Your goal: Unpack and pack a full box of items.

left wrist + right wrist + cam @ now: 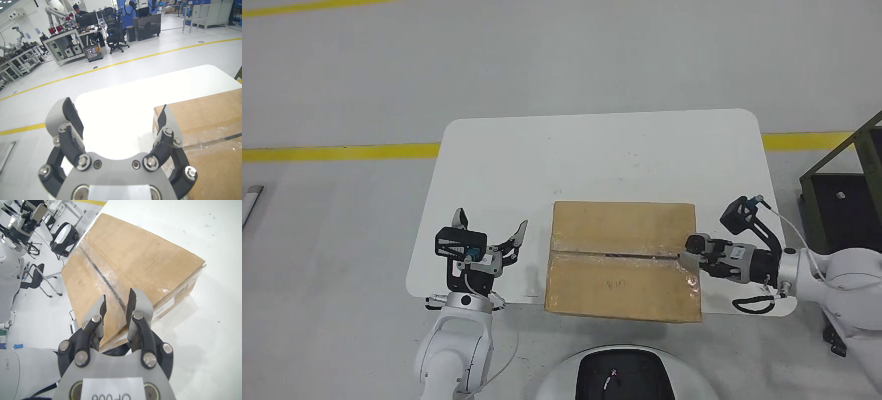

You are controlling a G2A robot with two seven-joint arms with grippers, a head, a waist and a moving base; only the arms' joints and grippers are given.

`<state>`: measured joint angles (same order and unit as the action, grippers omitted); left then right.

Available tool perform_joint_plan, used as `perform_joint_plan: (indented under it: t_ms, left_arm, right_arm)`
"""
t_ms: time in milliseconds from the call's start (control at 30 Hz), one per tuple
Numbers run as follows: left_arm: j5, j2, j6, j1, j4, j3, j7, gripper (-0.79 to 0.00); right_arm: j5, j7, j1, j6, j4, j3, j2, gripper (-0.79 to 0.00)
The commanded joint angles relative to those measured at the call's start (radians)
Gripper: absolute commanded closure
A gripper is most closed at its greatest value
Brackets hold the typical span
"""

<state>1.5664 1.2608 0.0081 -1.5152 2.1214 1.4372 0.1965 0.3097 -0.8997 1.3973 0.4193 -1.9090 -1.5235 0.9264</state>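
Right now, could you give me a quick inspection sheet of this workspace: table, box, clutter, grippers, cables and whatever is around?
Surface: white table, a few small marks.
Job's things: one cardboard box, flaps closed, clear tape along the seam; contents hidden.
Clutter: nothing seen.
Grippers: left gripper open, beside one end of the box, apart from it; right gripper partly open and closing, fingers either side of the seam at the other end.
Cables: thin cable at the right wrist.
Surroundings: yellow floor line, green frame beside the table, office chairs and workbenches behind.
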Motion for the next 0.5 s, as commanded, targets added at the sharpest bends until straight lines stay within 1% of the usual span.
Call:
perform_joint_plan:
  t_ms: [0,33,67,100,133,467]
  left_arm:
    - [0.000,0.000,0.000,0.000,0.000,0.000,0.000,-0.785]
    - [0.000,0.000,0.000,0.000,0.000,0.000,0.000,-0.785]
    - [0.000,0.000,0.000,0.000,0.000,0.000,0.000,-0.785]
    - [0.000,0.000,0.000,0.000,0.000,0.000,0.000,-0.785]
    - [0.000,0.000,0.000,0.000,0.000,0.000,0.000,-0.785]
    - [0.000,0.000,0.000,0.000,0.000,0.000,0.000,-0.785]
  right_arm:
    - [0.002,0.004,-0.004,-0.001,0.002,0.008,0.000,-0.179]
    - [0.001,0.007,-0.007,0.001,0.001,0.013,0.000,-0.148]
    - [-0.006,0.012,-0.010,0.001,0.002,0.018,0.001,-0.095]
    - [-0.007,0.014,-0.013,0.001,0.001,0.022,0.001,-0.025]
    - [-0.006,0.014,-0.017,0.000,0.001,0.027,0.001,0.000]
    - [-0.003,0.057,-0.043,-0.015,-0.002,0.048,0.002,0.000]
